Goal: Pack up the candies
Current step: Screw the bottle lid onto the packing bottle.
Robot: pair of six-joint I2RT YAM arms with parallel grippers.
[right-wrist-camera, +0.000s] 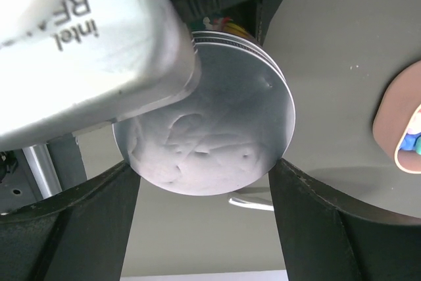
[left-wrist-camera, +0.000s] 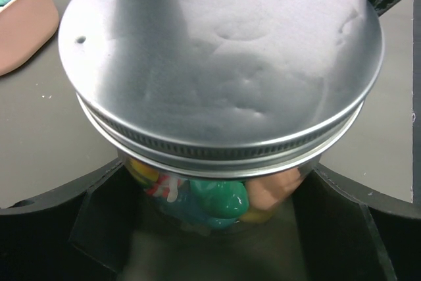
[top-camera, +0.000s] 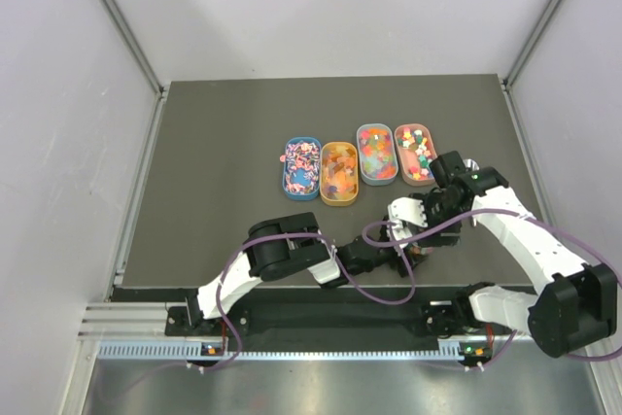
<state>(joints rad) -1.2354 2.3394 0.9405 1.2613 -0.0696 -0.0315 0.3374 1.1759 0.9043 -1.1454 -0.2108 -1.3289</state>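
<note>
While the left gripper (left-wrist-camera: 220,228) pinched the jar (left-wrist-camera: 289,182) steady by the counter's (top-camera: 214,191) near edge, the right gripper (right-wrist-camera: 205,189) clamped its lid (right-wrist-camera: 210,129) (presumably to screw it tight); some candies (left-wrist-camera: 220,201) sat inside, more in the trays (top-camera: 339,199) toward the far edge.

A dark grey table (top-camera: 214,162) carries four oval trays. The blue tray (top-camera: 285,170) holds pink and white candies (top-camera: 302,157), the orange tray (top-camera: 339,205) orange-yellow ones, the grey tray (top-camera: 377,183) rainbow ones, the pink tray (left-wrist-camera: 26,27) pastels. A clear jar (left-wrist-camera: 279,192) with a silver lid (left-wrist-camera: 223,64) shows teal, orange and yellow candies.
</note>
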